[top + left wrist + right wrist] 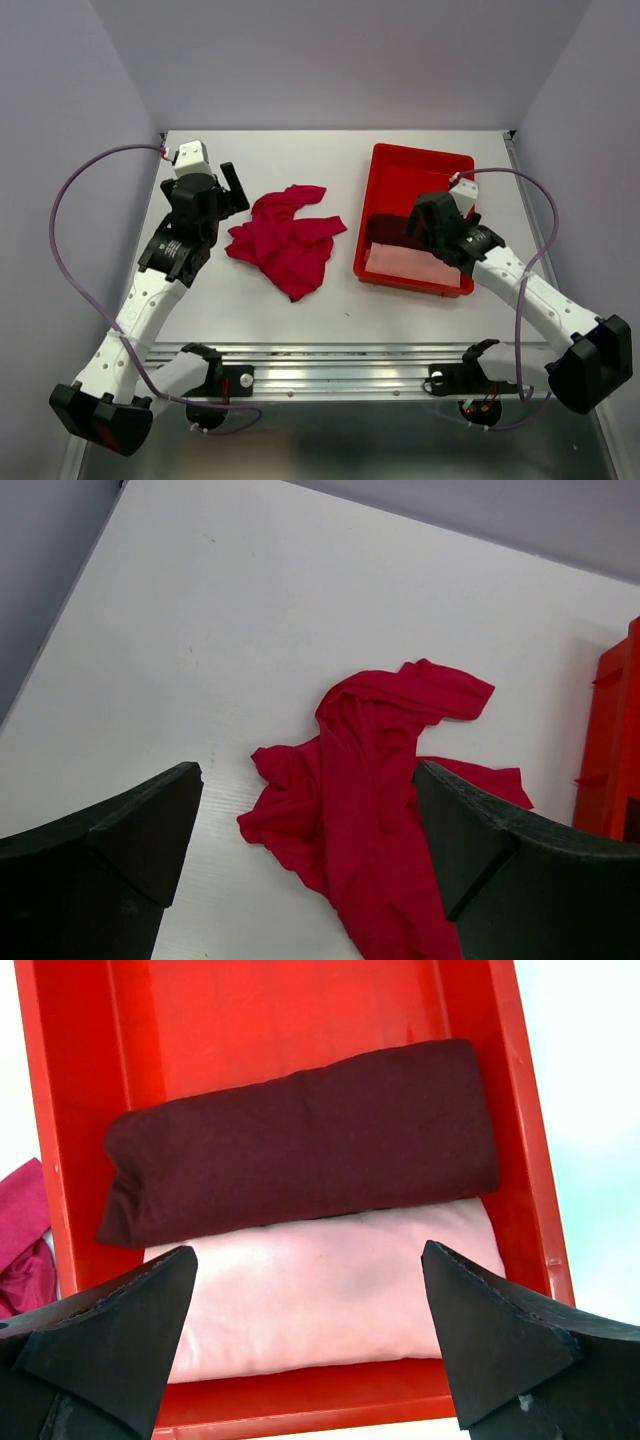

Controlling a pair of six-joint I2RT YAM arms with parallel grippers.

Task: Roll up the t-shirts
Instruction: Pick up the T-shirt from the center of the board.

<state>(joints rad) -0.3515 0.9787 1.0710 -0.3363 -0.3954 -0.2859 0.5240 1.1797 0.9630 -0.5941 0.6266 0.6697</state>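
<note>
On the bench (400, 310): a tray right of centre, one loose shirt left of centre.
Red plastic tray (400, 165): holds two rolled shirts lying side by side and touching.
Crimson t-shirt (288, 240): a crumpled heap on the bare bench between the arms, not yet rolled. Its longer run goes roughly from far side to near edge.
Dark maroon t-shirt (300, 1140): rolled, further back in the tray.
Pale pink t-shirt (330, 1290): rolled, against the tray's near wall.
Left fingers (110, 850): spread wide and empty, just left of the crimson heap and facing it. This is likely the nearer arm.
Right fingers (110, 1340): spread wide and empty, over the rolled pair, apart from the heap.
</note>
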